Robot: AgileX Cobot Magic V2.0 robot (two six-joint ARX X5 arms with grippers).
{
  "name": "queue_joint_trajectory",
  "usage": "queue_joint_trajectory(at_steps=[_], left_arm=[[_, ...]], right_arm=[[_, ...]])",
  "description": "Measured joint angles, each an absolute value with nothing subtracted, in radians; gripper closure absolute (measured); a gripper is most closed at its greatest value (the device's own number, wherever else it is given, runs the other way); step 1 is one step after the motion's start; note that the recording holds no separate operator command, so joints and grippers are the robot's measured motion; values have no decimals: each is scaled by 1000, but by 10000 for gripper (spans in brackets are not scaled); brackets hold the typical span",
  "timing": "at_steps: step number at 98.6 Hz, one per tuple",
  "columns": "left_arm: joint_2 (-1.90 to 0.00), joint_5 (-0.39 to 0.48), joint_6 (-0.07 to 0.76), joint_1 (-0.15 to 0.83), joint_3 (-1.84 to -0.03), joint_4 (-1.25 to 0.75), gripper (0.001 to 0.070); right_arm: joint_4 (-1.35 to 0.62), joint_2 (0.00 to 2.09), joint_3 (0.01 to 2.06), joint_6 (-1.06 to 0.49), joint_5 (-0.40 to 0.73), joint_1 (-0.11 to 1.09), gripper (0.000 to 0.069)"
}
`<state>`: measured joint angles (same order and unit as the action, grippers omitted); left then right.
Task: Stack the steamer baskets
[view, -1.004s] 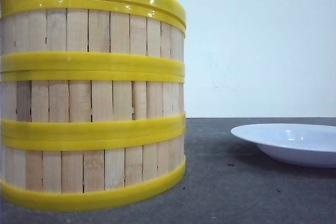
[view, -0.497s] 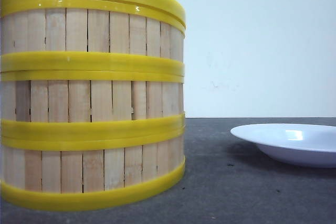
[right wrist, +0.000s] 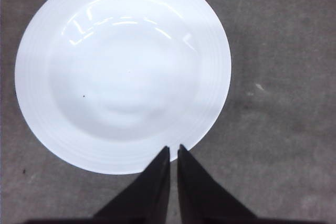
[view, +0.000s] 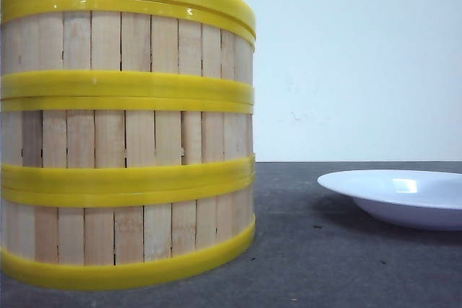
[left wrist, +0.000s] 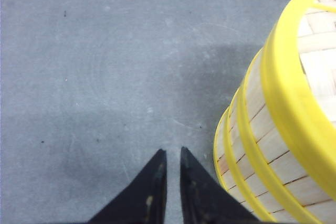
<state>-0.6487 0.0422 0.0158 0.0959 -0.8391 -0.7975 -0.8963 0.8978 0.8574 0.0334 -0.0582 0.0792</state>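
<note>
Three steamer baskets (view: 126, 135) of pale wooden slats with yellow rims stand stacked one on another at the left of the front view, close to the camera. The left wrist view shows the same stack of steamer baskets (left wrist: 283, 145) from above, its woven lid visible at the top. My left gripper (left wrist: 170, 151) hangs over bare table beside the stack, not touching it, its black fingers nearly together and empty. My right gripper (right wrist: 174, 148) is shut and empty, hovering above the near rim of a white plate (right wrist: 123, 66). Neither gripper appears in the front view.
The white plate (view: 404, 196) rests on the dark grey table (view: 310, 250) to the right of the stack. A pale wall (view: 361, 63) stands behind.
A small dark object at the top right corner of the front view two seconds ago has gone. The stack and plate have not moved.
</note>
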Motion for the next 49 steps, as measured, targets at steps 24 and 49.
queue_joint_trajectory(at_steps=[24, 49], left_arm=[[-649, 42, 16, 96, -839, -796, 692], [-638, 42, 16, 96, -839, -796, 692]], right_arm=[[-857, 898, 857, 35, -56, 79, 681], [-794, 898, 857, 35, -56, 79, 681]])
